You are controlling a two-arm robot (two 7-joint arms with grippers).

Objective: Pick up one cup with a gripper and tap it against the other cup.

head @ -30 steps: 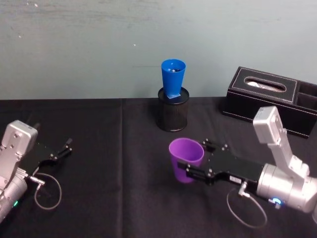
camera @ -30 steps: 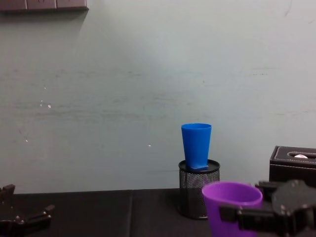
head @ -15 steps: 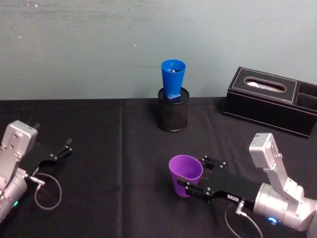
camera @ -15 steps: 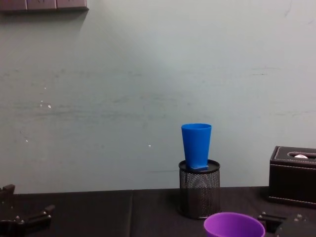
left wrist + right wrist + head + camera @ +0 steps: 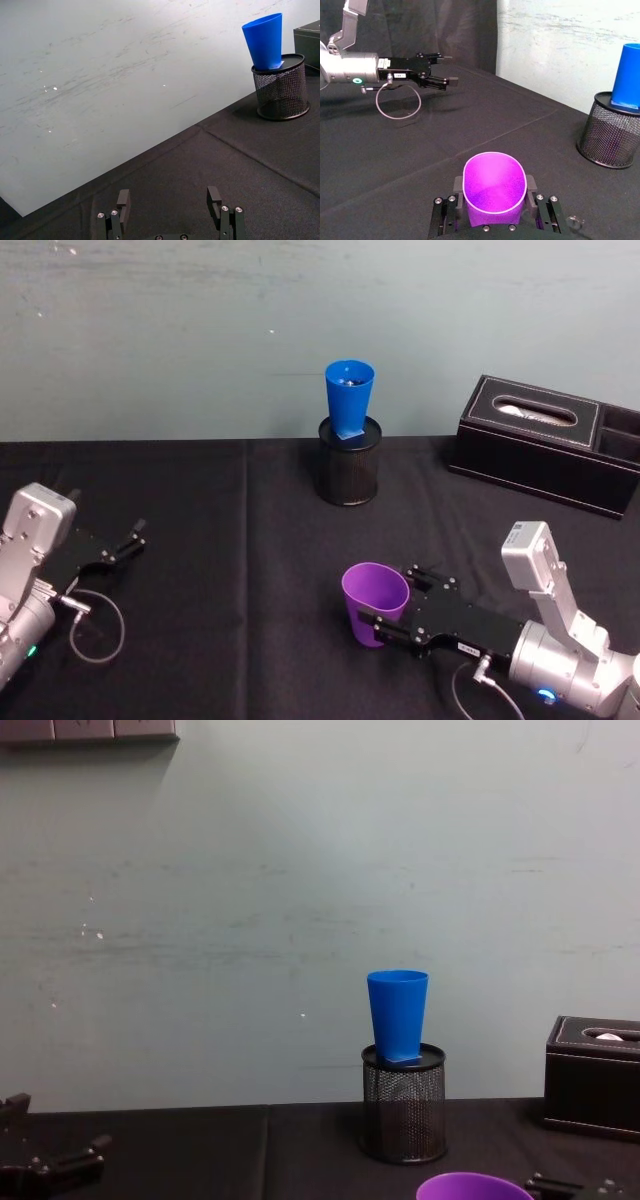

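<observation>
The right gripper's [image 5: 377,625] fingers [image 5: 453,206] clamp the upright purple cup [image 5: 375,601] near the table's [image 5: 250,640] front. The blue cup [image 5: 349,398] sits on a mesh holder [image 5: 349,462] at the back. The left gripper [image 5: 126,542] rests at the left edge, fingers spread.

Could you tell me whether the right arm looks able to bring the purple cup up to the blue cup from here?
Probably yes: the right gripper grips the purple cup, and only bare tablecloth lies before the blue cup, standing on the mesh holder.
</observation>
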